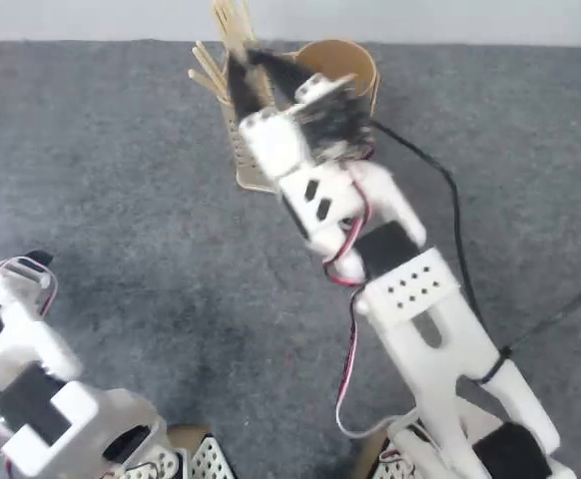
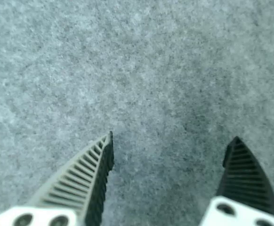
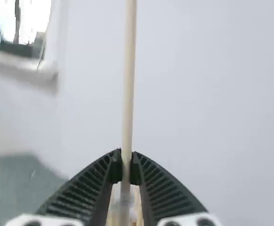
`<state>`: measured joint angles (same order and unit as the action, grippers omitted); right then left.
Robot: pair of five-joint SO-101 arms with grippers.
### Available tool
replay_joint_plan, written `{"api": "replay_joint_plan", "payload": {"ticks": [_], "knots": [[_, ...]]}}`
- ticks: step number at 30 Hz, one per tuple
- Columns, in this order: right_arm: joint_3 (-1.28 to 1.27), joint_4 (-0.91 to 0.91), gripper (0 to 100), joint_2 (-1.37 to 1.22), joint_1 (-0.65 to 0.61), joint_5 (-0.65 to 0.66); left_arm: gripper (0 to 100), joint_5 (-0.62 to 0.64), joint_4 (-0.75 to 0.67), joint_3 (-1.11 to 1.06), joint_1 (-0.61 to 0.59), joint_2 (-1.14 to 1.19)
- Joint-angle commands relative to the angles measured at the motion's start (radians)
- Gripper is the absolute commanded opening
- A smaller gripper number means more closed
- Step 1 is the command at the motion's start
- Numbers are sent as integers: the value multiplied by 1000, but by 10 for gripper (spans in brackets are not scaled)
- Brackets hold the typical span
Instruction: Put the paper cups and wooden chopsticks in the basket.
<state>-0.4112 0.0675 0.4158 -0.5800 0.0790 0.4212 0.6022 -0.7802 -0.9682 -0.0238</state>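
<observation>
Pinched in my right tool (image 3: 125,165), a wooden chopstick (image 3: 128,70): likely light, stiff, smooth, apt to pivot unless held mid-length. Basket (image 1: 253,170) at twelve o'clock. My left tool (image 2: 170,150) gapes empty.

Wide room on the counter (image 1: 151,200), crowding at the far basket (image 1: 249,170).
Open grey counter spreads beneath the left tool (image 2: 173,136), jaws apart. The right tool (image 3: 126,154), pinching a chopstick (image 3: 127,70), its arm (image 1: 410,289) and a black cable (image 1: 456,215) crowd the basket.

White arms (image 1: 460,349), black servos (image 1: 385,244), red-white wiring (image 1: 351,334), black cable (image 1: 457,230); ribbed claw (image 2: 173,136).
</observation>
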Motion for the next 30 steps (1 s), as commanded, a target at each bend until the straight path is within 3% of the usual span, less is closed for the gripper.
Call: {"api": "replay_joint_plan", "payload": {"ticks": [1,6,15,20,22,26,30], "knots": [[17,282,8,-74,73,-132,352,5,2,39,14,-8],[18,467,9,-213,101,-172,352,5,2,39,14,-8],[210,496,15,-522,122,-172,352,5,2,41,14,-8],[292,395,182,-582,120,-135,352,5,2,41,14,-8],[295,341,202,-561,116,-135,352,5,2,41,14,-8],[270,298,139,-472,116,-138,352,5,2,41,14,-8],[152,295,0,-302,114,-157,352,5,2,39,14,-8]]}}
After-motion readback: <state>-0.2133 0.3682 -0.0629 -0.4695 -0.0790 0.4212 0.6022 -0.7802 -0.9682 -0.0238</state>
